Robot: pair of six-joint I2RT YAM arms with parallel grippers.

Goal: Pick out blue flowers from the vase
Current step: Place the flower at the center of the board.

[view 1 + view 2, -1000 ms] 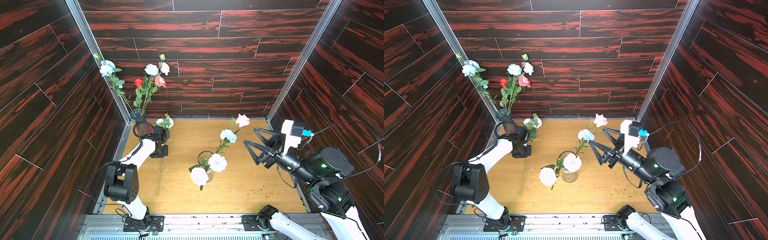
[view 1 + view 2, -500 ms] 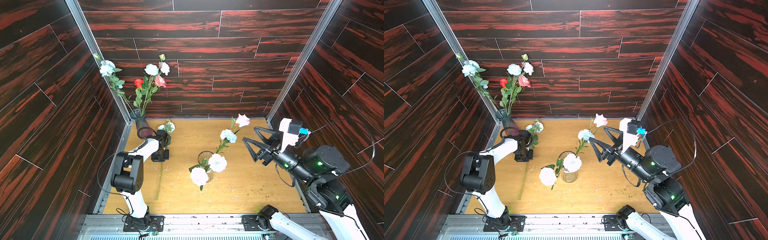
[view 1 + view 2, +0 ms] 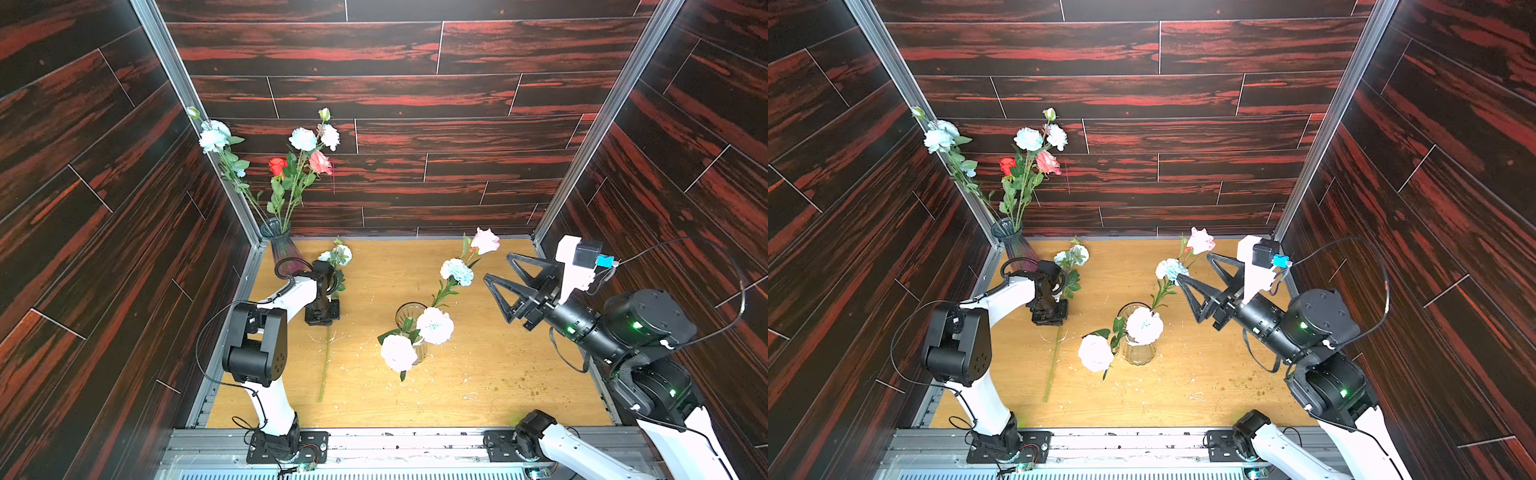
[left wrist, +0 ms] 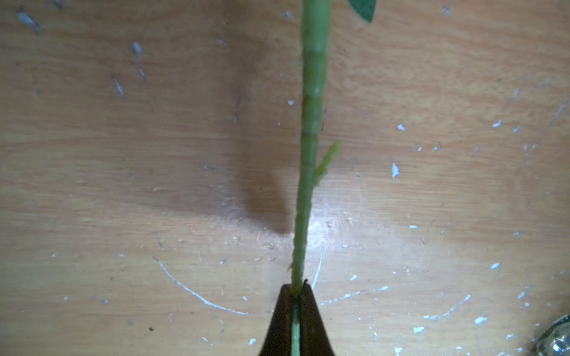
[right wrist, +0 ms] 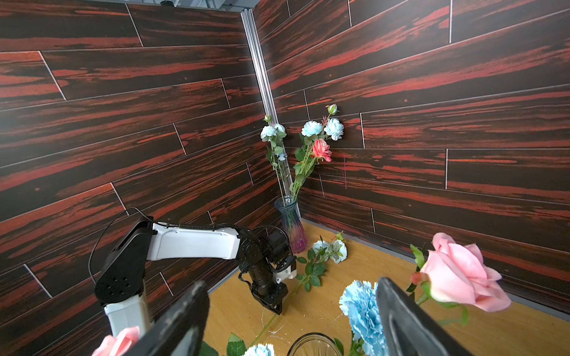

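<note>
Now, against a second ago, my left hand (image 3: 324,320) sits lower and its elbow stands farther toward the back. The held blue stem (image 4: 310,138) has come down with it: its stalk runs along the counter (image 3: 457,395) toward the front edge, and its blooms (image 3: 341,254) point toward the back. The left hand is clamped on that stalk, and the left wrist view shows both fingers pinching it just above the wood. My right hand (image 3: 496,266) has barely shifted. Its jaws are spread wide, gripping nothing, and it hovers near the taller blue bloom (image 3: 457,272) of the glass vase (image 3: 1140,353).

Clearance:
- The left hand works close to the left wall (image 3: 124,249), just beside the foot of the tall vase (image 3: 279,241).
- The tall vase stands in the back-left corner.
- A strip of bare counter separates the held stem from the glass vase, which stands near the middle.
- The right hand is near the right wall (image 3: 685,187).
- The front-right counter carries only small flecks.

Count:
- Tall vase: two blue stems (image 3: 303,139), one red rose (image 3: 277,166), one pink rose (image 3: 321,162).
- Glass vase: two blue blooms, the lower one (image 3: 434,326) at the rim, and two pale pink roses (image 3: 484,241).
- Left hand: one blue stem.
</note>
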